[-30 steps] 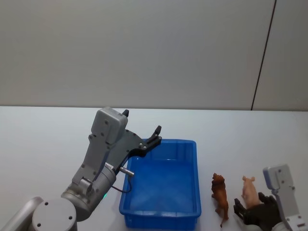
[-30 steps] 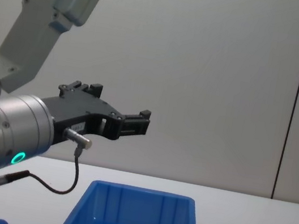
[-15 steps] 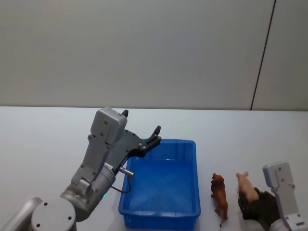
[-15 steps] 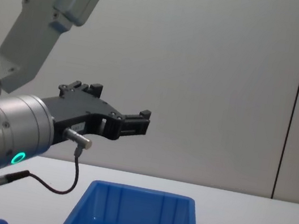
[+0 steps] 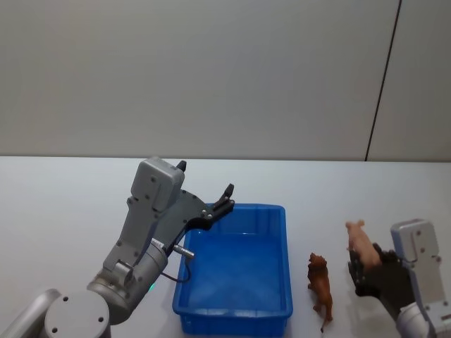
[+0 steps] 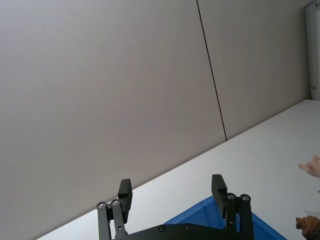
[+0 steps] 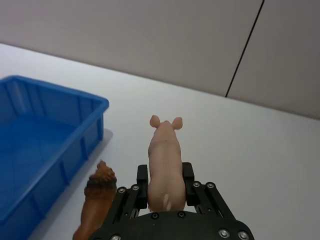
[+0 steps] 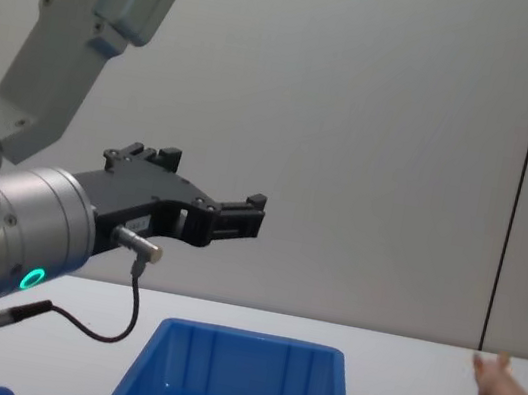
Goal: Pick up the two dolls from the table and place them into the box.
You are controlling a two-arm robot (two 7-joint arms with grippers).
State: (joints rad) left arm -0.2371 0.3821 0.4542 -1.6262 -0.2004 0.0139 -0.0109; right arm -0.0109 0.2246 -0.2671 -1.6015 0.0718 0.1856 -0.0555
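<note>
Two dolls in my sights. Nearest, right gripper (image 5: 364, 262) over near right of table (image 5: 56, 204), fingers clamped on flanks of pink doll (image 7: 164, 165). I see doll held clear of table, snout pointing away from robot. Just left of it, brown doll (image 5: 320, 282) standing on table, between right gripper and box (image 5: 257, 207), close beside box wall, not touching. Farther off, left gripper (image 6: 171, 185) hovering above box's far left corner, fingers spread wide, gripping nothing.

no legible text, labels, nos. anywhere
</note>
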